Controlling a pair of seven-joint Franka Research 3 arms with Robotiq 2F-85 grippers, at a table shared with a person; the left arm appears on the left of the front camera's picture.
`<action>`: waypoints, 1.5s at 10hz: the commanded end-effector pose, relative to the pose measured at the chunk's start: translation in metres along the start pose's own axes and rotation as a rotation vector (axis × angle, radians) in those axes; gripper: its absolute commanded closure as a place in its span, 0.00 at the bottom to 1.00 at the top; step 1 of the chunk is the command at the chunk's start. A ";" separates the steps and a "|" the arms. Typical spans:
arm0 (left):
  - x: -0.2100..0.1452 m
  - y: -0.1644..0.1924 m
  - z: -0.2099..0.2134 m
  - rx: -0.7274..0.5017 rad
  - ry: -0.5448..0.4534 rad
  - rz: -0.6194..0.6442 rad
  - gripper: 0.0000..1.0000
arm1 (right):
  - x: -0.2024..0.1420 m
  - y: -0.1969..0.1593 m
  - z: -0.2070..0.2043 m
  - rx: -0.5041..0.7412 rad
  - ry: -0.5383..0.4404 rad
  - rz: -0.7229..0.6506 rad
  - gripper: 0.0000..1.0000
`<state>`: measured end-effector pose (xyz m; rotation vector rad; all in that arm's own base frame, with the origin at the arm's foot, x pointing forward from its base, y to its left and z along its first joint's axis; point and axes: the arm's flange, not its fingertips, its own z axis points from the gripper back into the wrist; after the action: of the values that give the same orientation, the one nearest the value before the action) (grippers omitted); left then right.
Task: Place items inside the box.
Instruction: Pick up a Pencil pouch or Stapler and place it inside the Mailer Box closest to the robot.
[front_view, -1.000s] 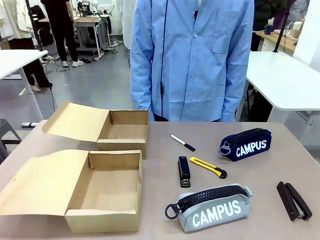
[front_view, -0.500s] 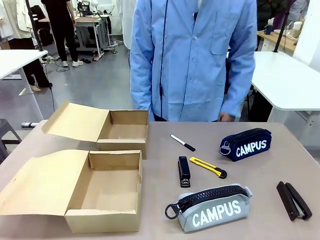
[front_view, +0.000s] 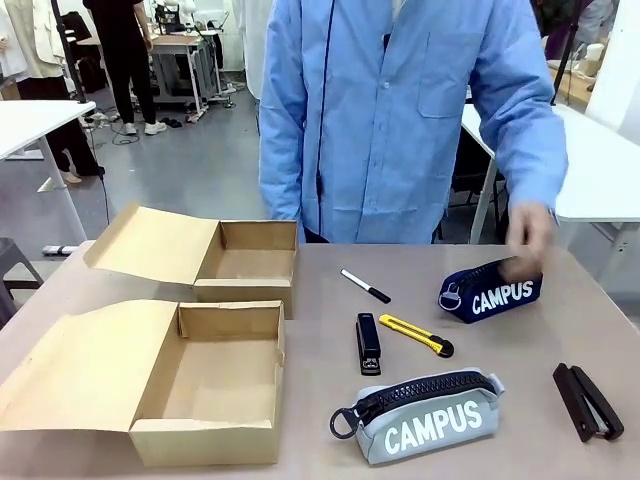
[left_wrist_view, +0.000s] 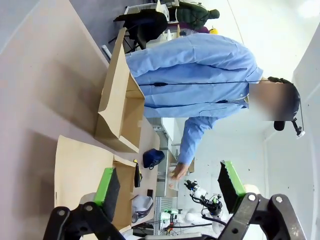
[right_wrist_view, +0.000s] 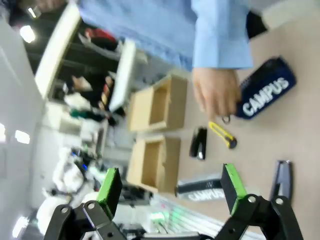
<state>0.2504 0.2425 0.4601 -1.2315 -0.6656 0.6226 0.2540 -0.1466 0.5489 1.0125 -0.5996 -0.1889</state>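
"CAMPUS": navy pouch (front_view: 492, 290) 2 o'clock, grey pouch (front_view: 428, 418) 5 o'clock | near box (front_view: 205, 442), far box (front_view: 243, 291) empty | left end effector (left_wrist_view: 167, 172), right end effector (right_wrist_view: 170, 175) spread wide

- I see the near box (front_view: 205, 440) at 8 o'clock and the far box (front_view: 243, 291) at 10, both cardboard with lids open.
- Mid-table (close together): the marker (front_view: 365, 285), black stapler (front_view: 368, 343) and yellow knife (front_view: 416, 335).
- The navy pouch (front_view: 495, 292) lies at 2, the grey pouch (front_view: 425, 418) at 5, and the second stapler (front_view: 588, 401) at 4.

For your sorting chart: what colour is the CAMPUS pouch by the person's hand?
Navy with white lettering; the CAMPUS pouch shows best in front view.
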 end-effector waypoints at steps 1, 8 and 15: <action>0.001 -0.001 0.001 -0.022 -0.006 -0.022 0.00 | 0.011 -0.021 0.017 -0.003 0.039 -0.040 0.00; 0.001 -0.001 0.001 -0.022 -0.006 -0.022 0.00 | -0.072 -0.082 0.136 0.298 -0.235 -0.110 0.00; 0.001 -0.001 0.001 -0.022 -0.006 -0.022 0.00 | -0.036 -0.047 0.060 0.245 -0.016 0.002 0.00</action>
<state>0.2498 0.2435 0.4597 -1.2293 -0.6671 0.6220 0.1734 -0.2238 0.5105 1.2717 -0.6587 -0.2200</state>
